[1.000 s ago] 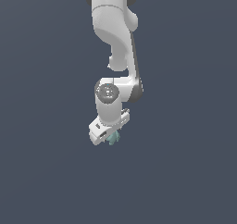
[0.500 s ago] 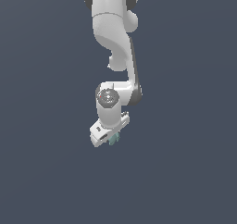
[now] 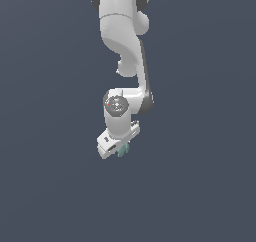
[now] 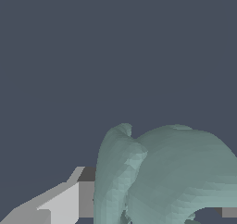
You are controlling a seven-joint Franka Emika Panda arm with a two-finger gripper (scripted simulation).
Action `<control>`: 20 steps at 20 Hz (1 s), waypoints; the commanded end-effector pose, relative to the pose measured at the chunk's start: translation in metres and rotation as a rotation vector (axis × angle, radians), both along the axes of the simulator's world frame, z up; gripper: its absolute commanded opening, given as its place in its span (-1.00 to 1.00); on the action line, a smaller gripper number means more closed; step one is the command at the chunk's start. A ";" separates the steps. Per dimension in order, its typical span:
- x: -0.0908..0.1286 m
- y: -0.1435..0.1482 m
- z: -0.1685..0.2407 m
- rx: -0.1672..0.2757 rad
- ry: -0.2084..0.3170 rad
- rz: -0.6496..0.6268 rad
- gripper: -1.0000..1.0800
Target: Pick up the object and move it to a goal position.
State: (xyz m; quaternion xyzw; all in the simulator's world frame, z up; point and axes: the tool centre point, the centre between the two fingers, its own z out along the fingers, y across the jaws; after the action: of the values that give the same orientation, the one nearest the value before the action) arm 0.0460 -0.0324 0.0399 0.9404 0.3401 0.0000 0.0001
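The object [image 3: 122,150] is a small pale teal-green lumpy item that peeks out under the white hand in the exterior view. Up close in the wrist view the object [image 4: 166,177] shows lobed, ridged surfaces and fills much of the picture. My gripper [image 3: 119,150] is shut on it, with one grey-white finger [image 4: 60,204] showing beside the object and only a sliver of the other. The white arm [image 3: 122,41] hangs down from the top of the exterior view. Most of the object is hidden by the hand there.
A plain dark grey-blue ground [image 3: 200,186] lies all around. No other object or marker shows in either view.
The hand with the object has drifted slightly down in the exterior view. The grip on the object is unchanged.
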 end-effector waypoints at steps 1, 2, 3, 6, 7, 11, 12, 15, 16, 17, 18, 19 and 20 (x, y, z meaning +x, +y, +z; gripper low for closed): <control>0.000 0.001 0.002 0.000 0.000 0.000 -1.00; -0.001 0.001 0.004 0.000 0.000 0.000 -1.00; -0.001 0.002 0.006 0.000 0.000 0.000 -1.00; -0.003 0.005 0.016 0.000 0.000 0.000 -1.00; -0.004 0.007 0.020 0.000 0.000 0.000 -1.00; -0.008 0.014 0.043 -0.001 0.000 0.000 -1.00; -0.010 0.017 0.050 -0.001 0.000 0.000 -1.00; -0.015 0.025 0.076 -0.001 0.000 0.001 -1.00; -0.017 0.028 0.086 -0.001 0.000 0.001 -1.00; -0.019 0.032 0.096 -0.001 0.000 0.001 -1.00; -0.021 0.035 0.107 -0.001 0.000 0.001 -1.00; -0.023 0.039 0.118 -0.001 0.000 0.001 -1.00; -0.025 0.043 0.130 -0.001 0.000 0.001 -1.00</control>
State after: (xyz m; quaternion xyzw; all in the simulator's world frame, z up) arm 0.0244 0.0046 0.1521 0.9403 0.3404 -0.0006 0.0005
